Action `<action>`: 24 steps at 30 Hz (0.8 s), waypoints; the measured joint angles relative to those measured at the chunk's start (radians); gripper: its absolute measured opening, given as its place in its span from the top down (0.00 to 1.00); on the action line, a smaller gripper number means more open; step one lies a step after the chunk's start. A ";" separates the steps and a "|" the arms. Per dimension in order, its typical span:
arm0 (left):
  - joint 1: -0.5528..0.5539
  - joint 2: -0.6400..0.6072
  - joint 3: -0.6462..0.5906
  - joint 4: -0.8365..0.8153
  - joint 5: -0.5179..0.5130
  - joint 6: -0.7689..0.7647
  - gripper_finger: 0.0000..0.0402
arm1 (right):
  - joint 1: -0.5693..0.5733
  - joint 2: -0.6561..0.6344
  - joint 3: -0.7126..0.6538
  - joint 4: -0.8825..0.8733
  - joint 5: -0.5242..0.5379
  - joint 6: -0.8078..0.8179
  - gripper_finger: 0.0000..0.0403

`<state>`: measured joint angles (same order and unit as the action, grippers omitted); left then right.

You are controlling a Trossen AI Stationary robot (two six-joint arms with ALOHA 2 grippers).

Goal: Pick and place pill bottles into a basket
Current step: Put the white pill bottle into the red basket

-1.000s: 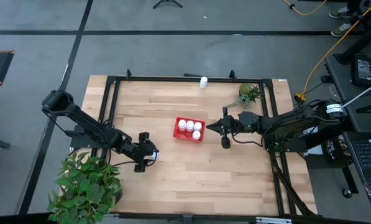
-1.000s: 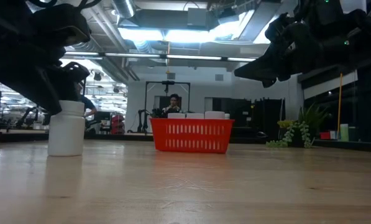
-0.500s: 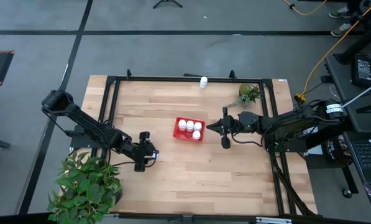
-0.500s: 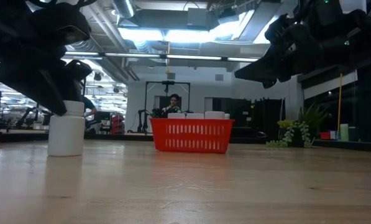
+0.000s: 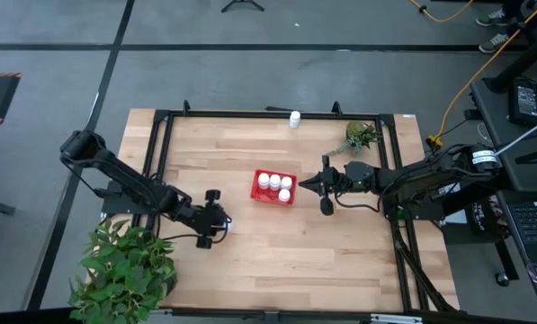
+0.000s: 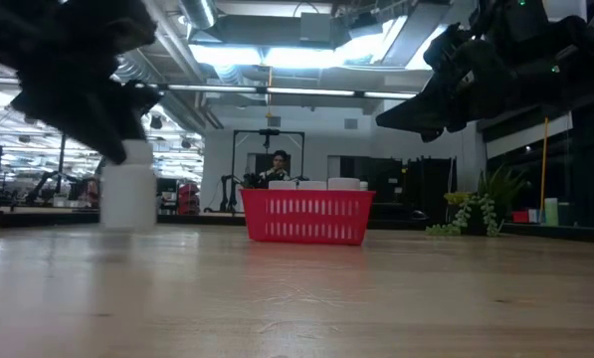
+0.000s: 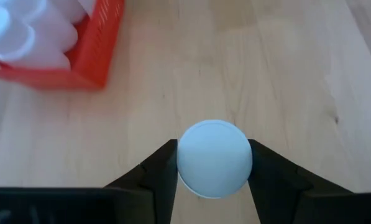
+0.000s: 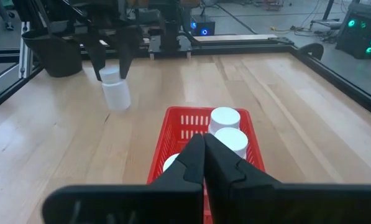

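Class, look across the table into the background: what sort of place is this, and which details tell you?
Probably a robotics lab or workshop: exposed ceiling ducts and strip lights, a concrete floor with taped lines, and cables running to equipment beside the framed wooden table.

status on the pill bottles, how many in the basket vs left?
Done: four white capped pill bottles sit in the red mesh plastic basket. In hand: left gripper shut on a fifth bottle. Left: one bottle at the table's far edge. Right gripper waits, shut, beside the basket.
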<state>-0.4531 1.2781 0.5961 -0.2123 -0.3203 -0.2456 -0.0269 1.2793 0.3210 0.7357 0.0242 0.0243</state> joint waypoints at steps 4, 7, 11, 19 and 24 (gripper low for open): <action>0.039 0.000 0.043 0.000 0.000 0.065 0.61 | 0.000 0.000 0.000 0.000 0.000 0.005 0.99; 0.085 0.000 0.075 0.000 0.005 0.144 0.61 | 0.000 0.000 0.000 0.000 0.000 0.025 0.99; 0.152 0.000 0.121 0.000 0.015 0.249 0.61 | 0.000 0.000 0.000 -0.002 0.000 0.024 0.99; 0.305 0.000 0.189 0.050 0.183 0.414 0.61 | 0.000 0.000 0.000 -0.022 0.000 -0.012 0.99; 0.406 0.005 0.190 0.107 0.266 0.452 0.61 | 0.000 0.000 0.000 -0.024 -0.001 -0.029 0.99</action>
<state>-0.0468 1.2828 0.7864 -0.1055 -0.0546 0.2063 -0.0267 1.2796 0.3214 0.7119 0.0235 -0.0044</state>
